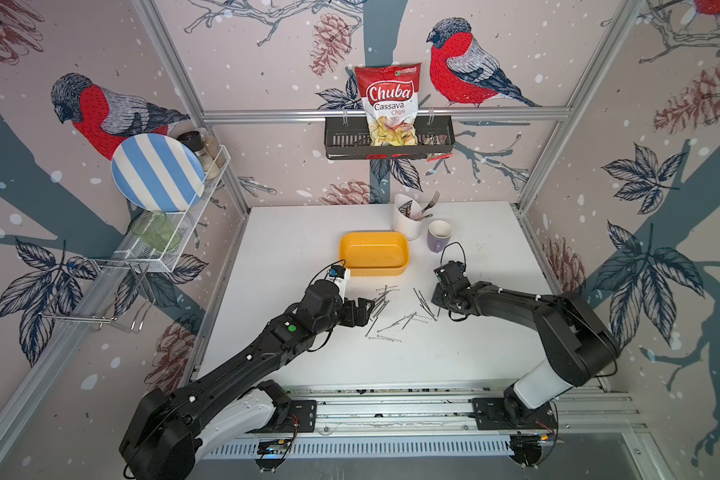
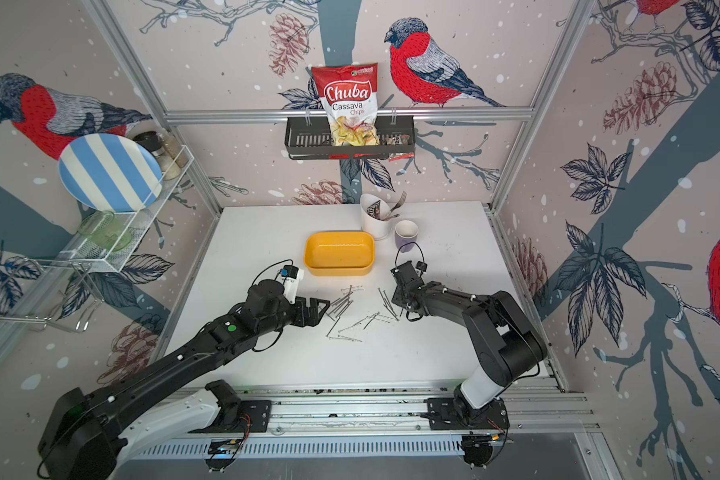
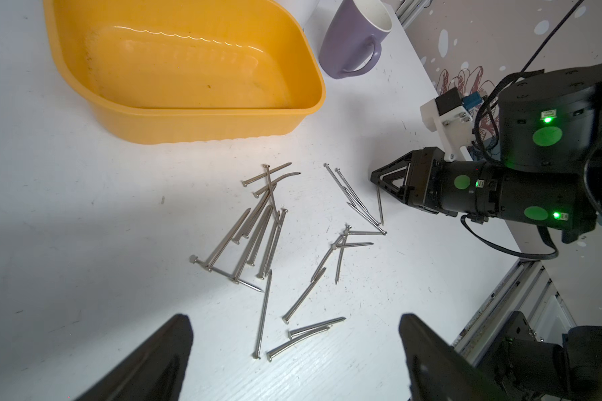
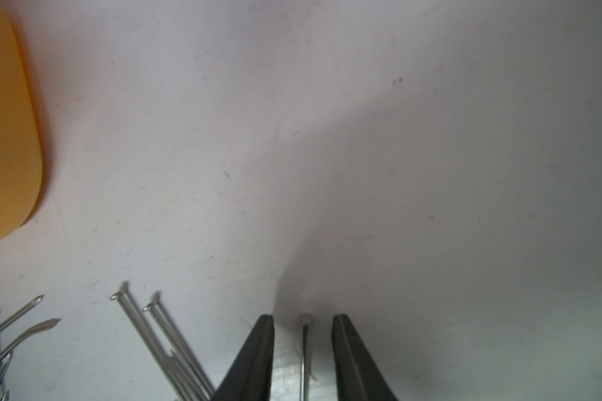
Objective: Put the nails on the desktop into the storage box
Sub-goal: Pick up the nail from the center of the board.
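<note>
Several nails (image 1: 391, 309) (image 2: 352, 311) (image 3: 258, 239) lie scattered on the white desktop (image 1: 287, 249), just in front of the yellow storage box (image 1: 375, 270) (image 2: 337, 270) (image 3: 202, 125), which holds nothing. My left gripper (image 1: 370, 312) (image 2: 324, 312) (image 3: 294, 317) hangs open and wide at the left edge of the pile, holding nothing. My right gripper (image 1: 435, 301) (image 2: 395, 297) (image 4: 303, 317) is down at the pile's right edge. Its jaws straddle a single nail (image 4: 305, 343) that lies on the table, with a gap on each side. The box edge (image 4: 7, 139) shows in the right wrist view.
A purple mug (image 1: 438, 235) and a white cutlery holder (image 1: 406, 216) with a fork stand behind the box on the right. A black wall basket (image 1: 387, 141) holds a chips bag. A wire rack (image 1: 184, 232) with a striped plate hangs on the left wall.
</note>
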